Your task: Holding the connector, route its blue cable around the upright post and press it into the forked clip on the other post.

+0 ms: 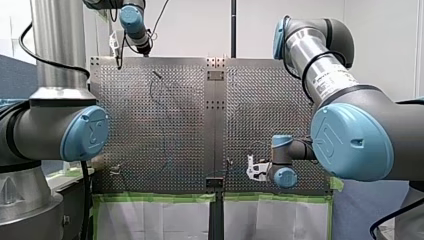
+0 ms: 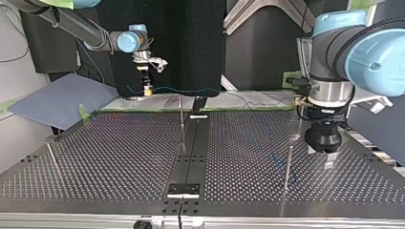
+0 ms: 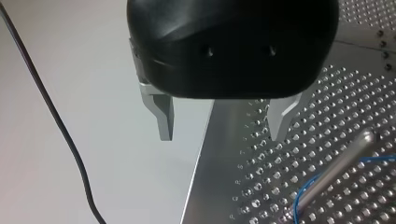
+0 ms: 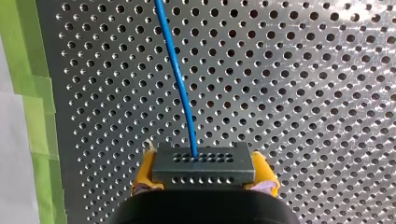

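My right gripper (image 4: pixel 203 184) is shut on a grey perforated connector (image 4: pixel 203 168), held between its yellow pads (image 4: pixel 144 175). The blue cable (image 4: pixel 180 79) runs from the connector straight ahead over the perforated plate. In the top view my right gripper (image 2: pixel 148 88) hangs at the far left, and the cable (image 2: pixel 200 89) stretches from it towards the right. My left gripper (image 3: pixel 223 135) stands open with bare metal fingers and nothing between them, over the plate's edge. Ahead of it, a metal post (image 3: pixel 336 172) has the blue cable (image 3: pixel 303 191) looped at its base.
Several thin upright posts stand on the perforated table (image 2: pixel 119 157): one at the far middle (image 2: pixel 181 114), one close to my left gripper (image 2: pixel 288 164), one at the top view's left (image 2: pixel 52 157). A black rail (image 2: pixel 193 148) splits the plate. Green tape (image 4: pixel 37 112) lines the table's edge.
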### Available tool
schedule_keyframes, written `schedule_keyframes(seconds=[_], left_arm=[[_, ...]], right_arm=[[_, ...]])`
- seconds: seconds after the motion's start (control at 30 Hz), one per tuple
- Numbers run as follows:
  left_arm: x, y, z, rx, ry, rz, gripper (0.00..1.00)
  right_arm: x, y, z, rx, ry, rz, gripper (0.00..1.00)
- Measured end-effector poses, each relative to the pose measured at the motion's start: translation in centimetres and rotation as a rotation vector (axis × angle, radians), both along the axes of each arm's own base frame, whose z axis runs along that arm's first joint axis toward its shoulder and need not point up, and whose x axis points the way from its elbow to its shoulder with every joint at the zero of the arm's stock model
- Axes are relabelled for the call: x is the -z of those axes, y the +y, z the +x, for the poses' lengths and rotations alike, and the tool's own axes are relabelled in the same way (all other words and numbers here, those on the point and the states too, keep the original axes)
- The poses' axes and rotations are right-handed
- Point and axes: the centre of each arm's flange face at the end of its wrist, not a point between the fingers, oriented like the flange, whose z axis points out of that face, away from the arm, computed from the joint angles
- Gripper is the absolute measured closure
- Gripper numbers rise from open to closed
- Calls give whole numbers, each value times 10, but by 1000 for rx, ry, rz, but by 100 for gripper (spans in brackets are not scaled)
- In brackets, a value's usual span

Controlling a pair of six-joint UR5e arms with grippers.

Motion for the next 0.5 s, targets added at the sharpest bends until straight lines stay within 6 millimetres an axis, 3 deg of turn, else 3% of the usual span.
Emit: schedule_keyframes(seconds=[0.5], left_arm=[[2,-14,-5,47,11,4,0]], right_arm=[[1,1,0,0,5,6,93]])
